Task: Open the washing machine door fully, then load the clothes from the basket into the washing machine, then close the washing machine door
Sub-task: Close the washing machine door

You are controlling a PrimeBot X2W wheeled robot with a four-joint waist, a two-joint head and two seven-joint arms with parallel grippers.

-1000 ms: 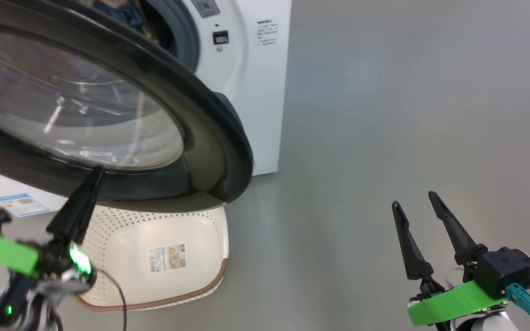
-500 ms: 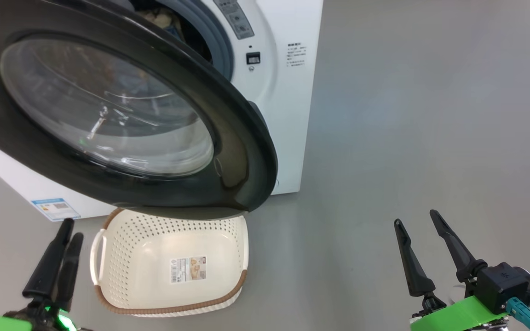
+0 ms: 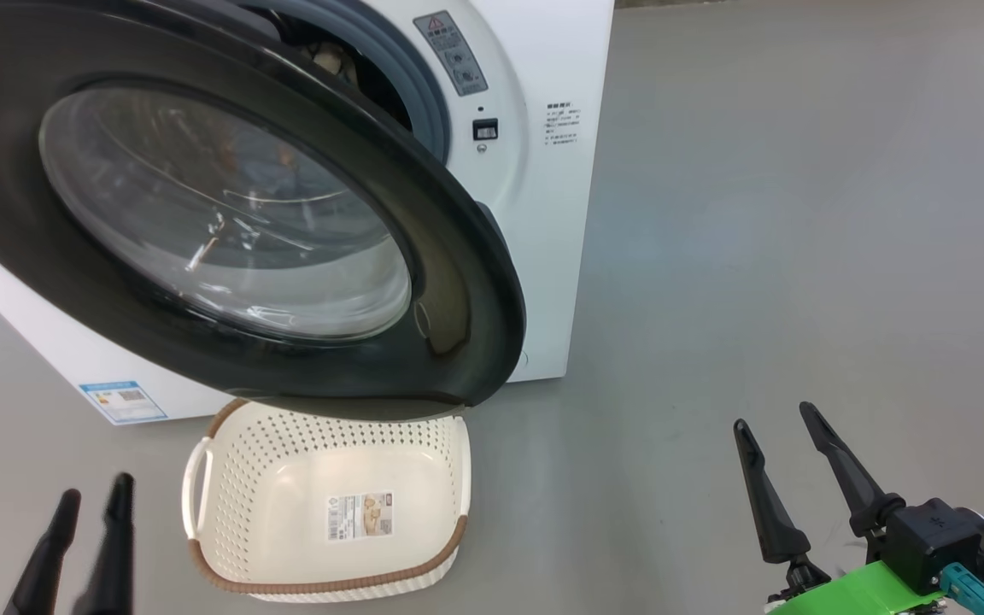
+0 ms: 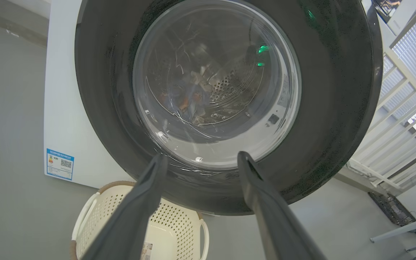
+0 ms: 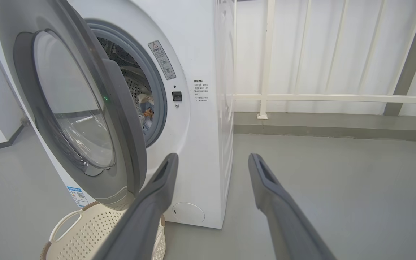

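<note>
I see the washing machine door point(image 3: 458, 282) standing partly open across the upper left of the head frame, overhanging the basket point(image 3: 330, 436) on the floor at lower centre. The clothes point(image 5: 146, 108) lie inside the drum of the washing machine point(image 3: 543, 213). My left hand point(image 3: 96, 489), lower left, and right hand point(image 3: 774, 417), lower right, both have fingers spread and grip nothing.

Left pincer point(image 3: 97, 489) now off the washing machine door point(image 3: 458, 282)

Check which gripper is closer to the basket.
The left gripper, just beside the basket; the right gripper stands far off on the opposite side.
</note>
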